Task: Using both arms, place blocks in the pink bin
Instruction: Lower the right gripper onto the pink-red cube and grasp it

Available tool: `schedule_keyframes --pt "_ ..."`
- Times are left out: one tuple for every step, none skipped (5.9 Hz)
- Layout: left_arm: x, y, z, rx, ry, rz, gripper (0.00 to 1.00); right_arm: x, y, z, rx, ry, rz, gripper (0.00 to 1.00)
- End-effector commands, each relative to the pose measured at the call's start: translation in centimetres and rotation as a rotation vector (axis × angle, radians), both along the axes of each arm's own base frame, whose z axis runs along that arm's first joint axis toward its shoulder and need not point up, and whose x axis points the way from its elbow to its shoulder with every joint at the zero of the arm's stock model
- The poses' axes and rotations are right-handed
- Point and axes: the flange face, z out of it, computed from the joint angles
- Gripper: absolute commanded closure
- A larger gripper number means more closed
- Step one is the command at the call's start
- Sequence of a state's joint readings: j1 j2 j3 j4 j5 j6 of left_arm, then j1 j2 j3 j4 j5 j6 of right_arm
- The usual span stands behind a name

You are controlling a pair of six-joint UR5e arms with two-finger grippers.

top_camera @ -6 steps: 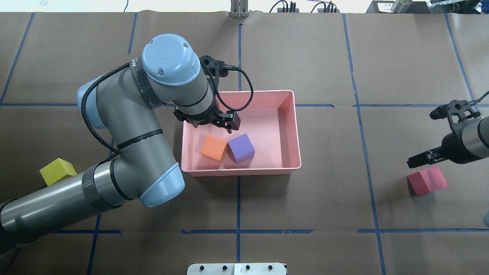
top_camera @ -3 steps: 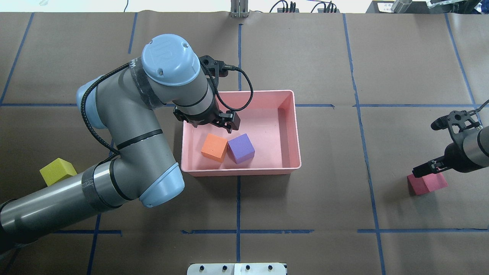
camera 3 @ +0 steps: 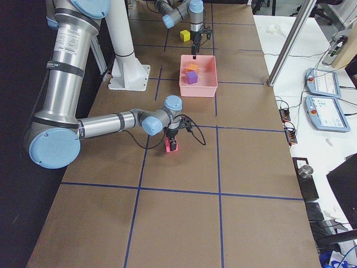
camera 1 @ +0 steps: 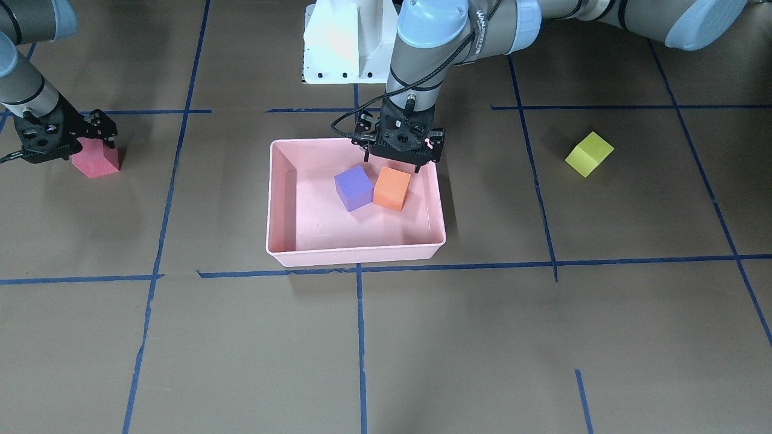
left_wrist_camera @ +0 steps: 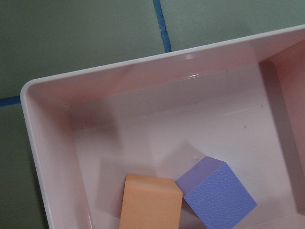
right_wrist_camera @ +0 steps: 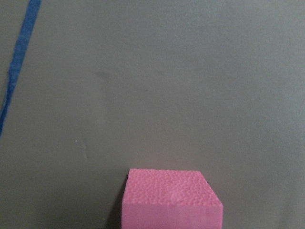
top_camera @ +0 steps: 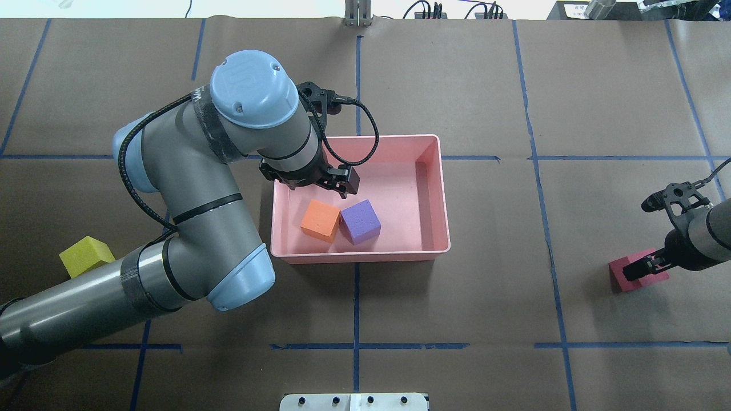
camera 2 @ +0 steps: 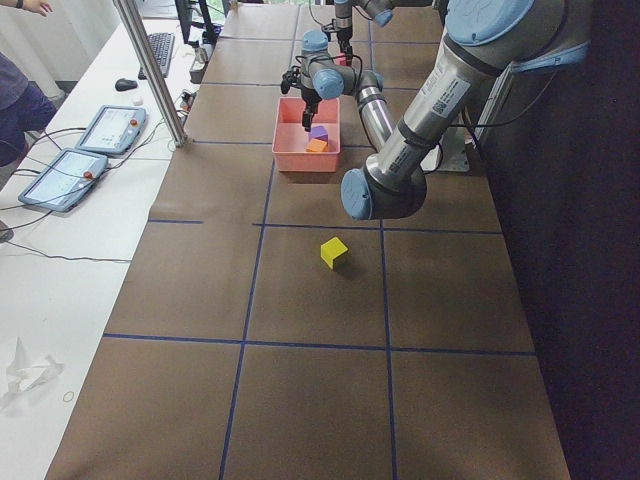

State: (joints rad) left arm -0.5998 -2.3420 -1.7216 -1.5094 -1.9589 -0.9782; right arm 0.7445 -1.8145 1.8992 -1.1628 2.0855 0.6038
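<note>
The pink bin [top_camera: 440, 194] lies mid-table and holds the orange block [top_camera: 320, 220] and the purple block [top_camera: 360, 221], which touch. My left gripper [camera 1: 400, 161] hangs open and empty just above the bin's robot-side wall, over the orange block [camera 1: 392, 188]. The left wrist view looks into the bin [left_wrist_camera: 47, 157] at both blocks. My right gripper [top_camera: 644, 266] is low over the red block [top_camera: 618, 281], open, with its fingers astride it. The red block fills the bottom of the right wrist view [right_wrist_camera: 171, 200]. The yellow-green block [top_camera: 85, 255] lies on the table beside the left arm.
The white pedestal base [camera 1: 344, 42] stands at the robot's edge of the table. Blue tape lines cross the brown table cover. The left arm's elbow and forearm [top_camera: 188, 240] span the table's left half, next to the yellow-green block.
My right gripper has moved toward the robot and down, from beside the red block to over it. The left arm and the blocks in the bin have barely moved.
</note>
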Motion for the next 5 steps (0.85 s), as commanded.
schedule_keyframes --pt "-0.5 0.4 0.4 0.003 0.003 0.003 0.00 -0.9 -0.3 -0.5 0.004 -0.013 -0.012 0.65" --pt "-1.2 0.8 0.9 0.009 0.005 0.008 0.00 -1.4 -0.7 -3.1 0.025 -0.052 -0.007 0.74" --pt "-2.1 1.1 2.0 0.016 0.002 0.020 0.00 -1.4 -0.6 -6.2 0.051 -0.098 -0.008 0.74" --pt "-4.4 1.7 4.4 0.081 -0.011 0.082 0.00 -1.7 -2.1 -10.0 0.020 -0.159 0.039 0.74" --pt "-7.8 1.4 7.3 0.181 -0.043 0.139 0.00 -4.3 -4.6 -15.7 -0.026 -0.177 0.100 0.74"
